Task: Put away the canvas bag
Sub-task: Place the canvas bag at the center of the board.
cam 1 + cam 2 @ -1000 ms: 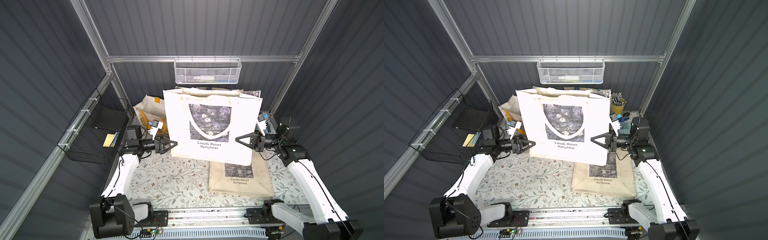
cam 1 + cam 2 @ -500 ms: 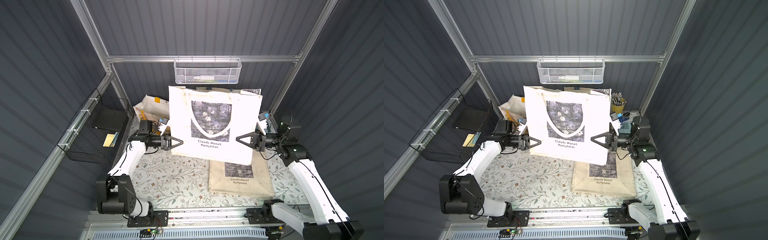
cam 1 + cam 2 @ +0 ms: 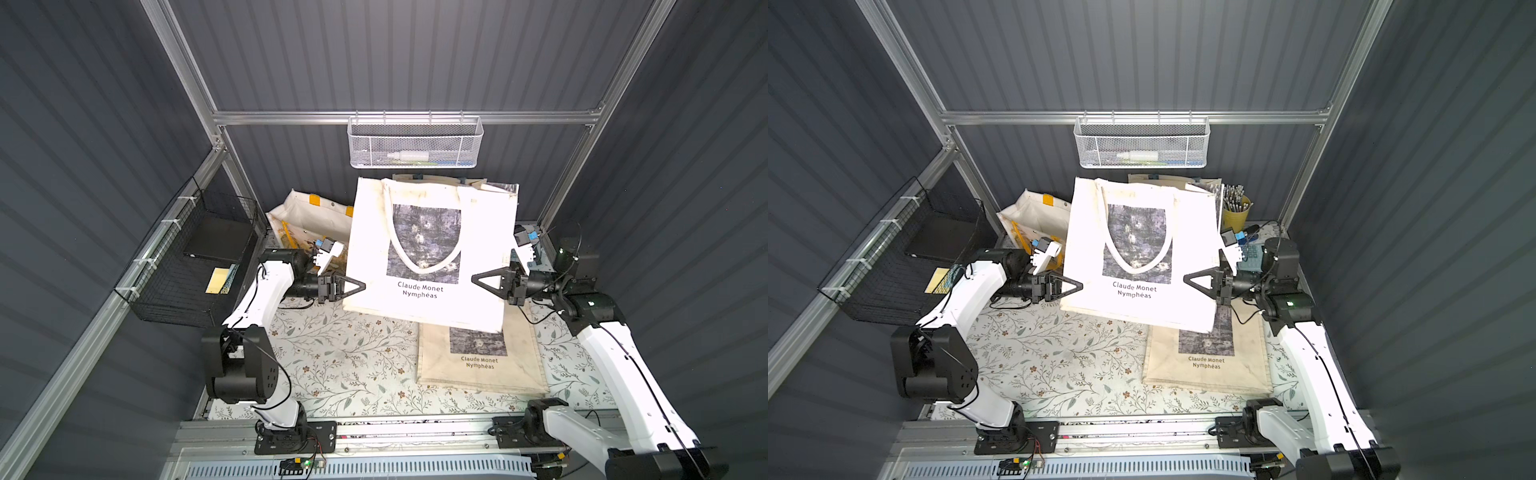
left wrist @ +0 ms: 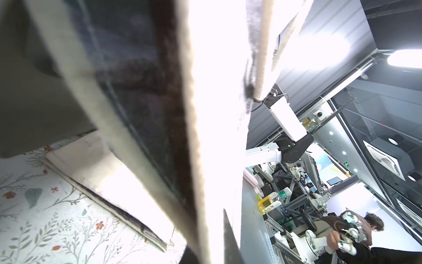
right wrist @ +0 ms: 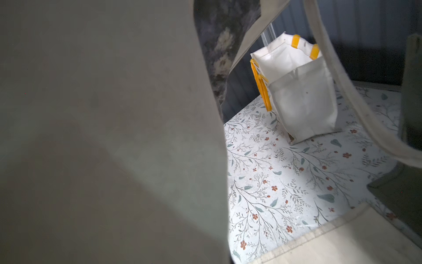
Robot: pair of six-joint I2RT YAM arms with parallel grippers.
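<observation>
Pinches the canvas bag (image 3: 482, 232) by its two side edges, left jaws and right jaws both closed on the cloth. Holds it roughly upright and spread wide above the middle of the table (image 3: 332, 365), with its handle drooping across the dark print. Overhangs the far end of a second bag (image 3: 478, 374) lying flat by the table's right edge. Stands apart from a white tote (image 3: 316, 216) at the far left corner.

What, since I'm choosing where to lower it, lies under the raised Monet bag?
Under the raised bag, a second Monet bag lies flat on the floral cloth. Its lower part shows; its top and handles are covered.
</observation>
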